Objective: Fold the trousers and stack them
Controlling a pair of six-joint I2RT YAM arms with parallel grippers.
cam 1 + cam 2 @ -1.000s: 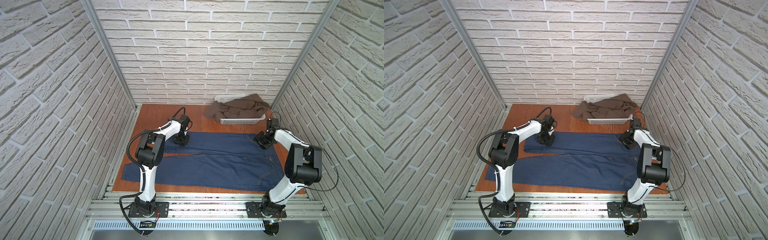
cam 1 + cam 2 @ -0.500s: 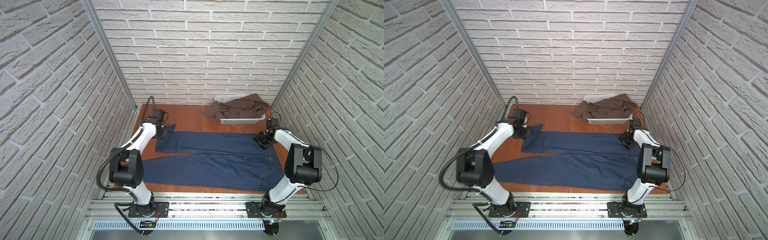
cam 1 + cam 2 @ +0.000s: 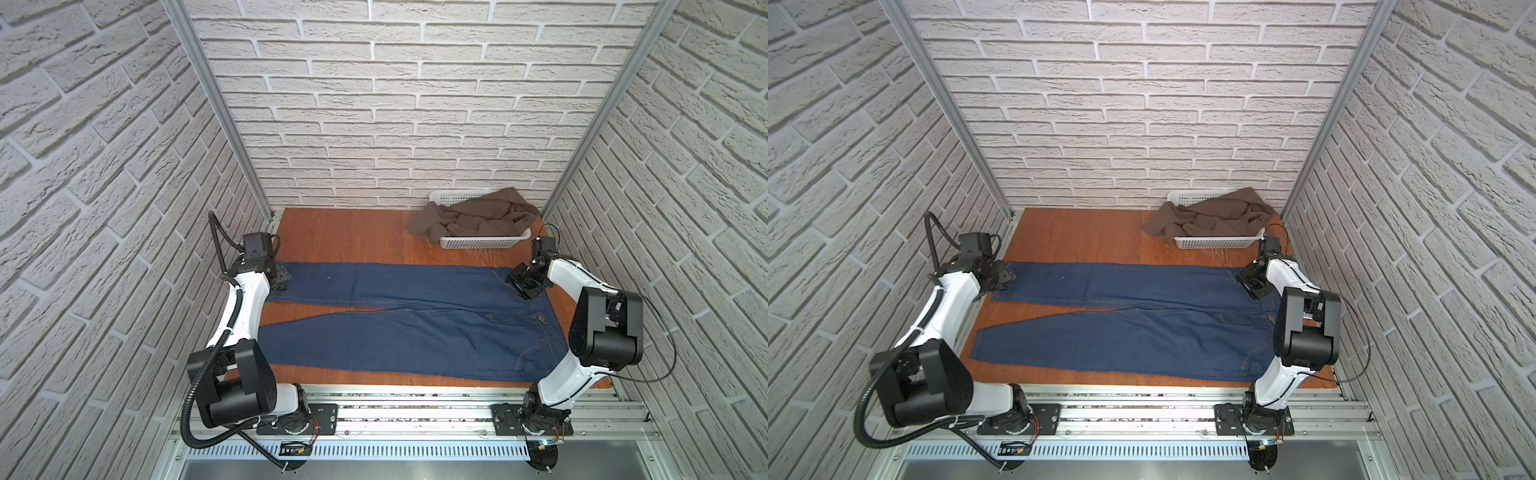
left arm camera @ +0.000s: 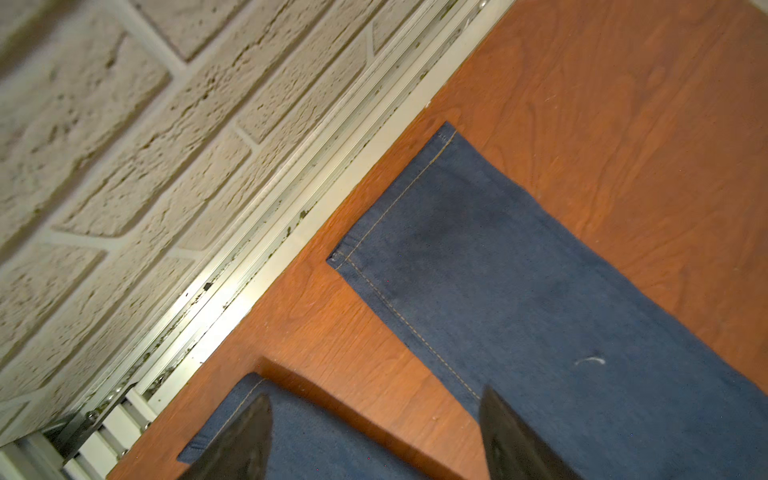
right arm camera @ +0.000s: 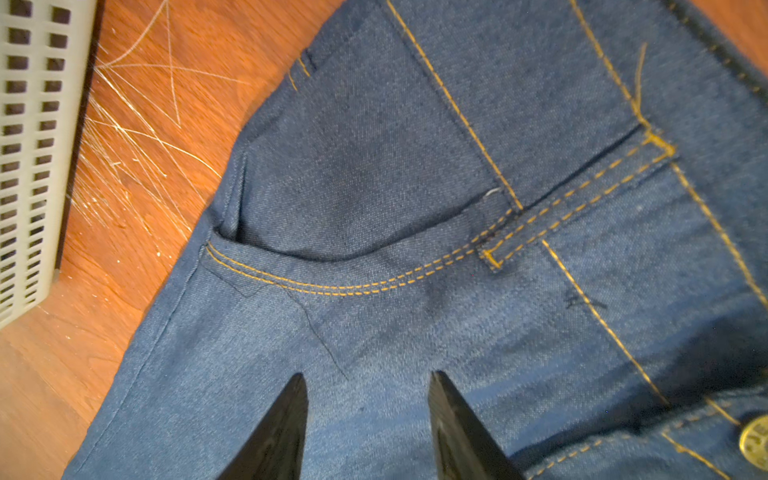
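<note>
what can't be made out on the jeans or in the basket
- Dark blue denim jeans: waistband's near end, both top views, behind the right arm.
- White plastic basket: contents under crumpled brown cloth, top views.
- Round metal button: lettering, right wrist view, cut by edge.

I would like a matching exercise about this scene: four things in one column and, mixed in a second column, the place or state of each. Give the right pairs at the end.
Column A
1. jeans
2. brown garment
3. white basket
4. left gripper

Column B
a. open, by the hem of the far leg
b. in the far right corner of the wooden table
c. spread flat, legs pointing left in both top views
d. heaped in the basket, hanging over its rim

Pairs: 1-c, 2-d, 3-b, 4-a
</note>
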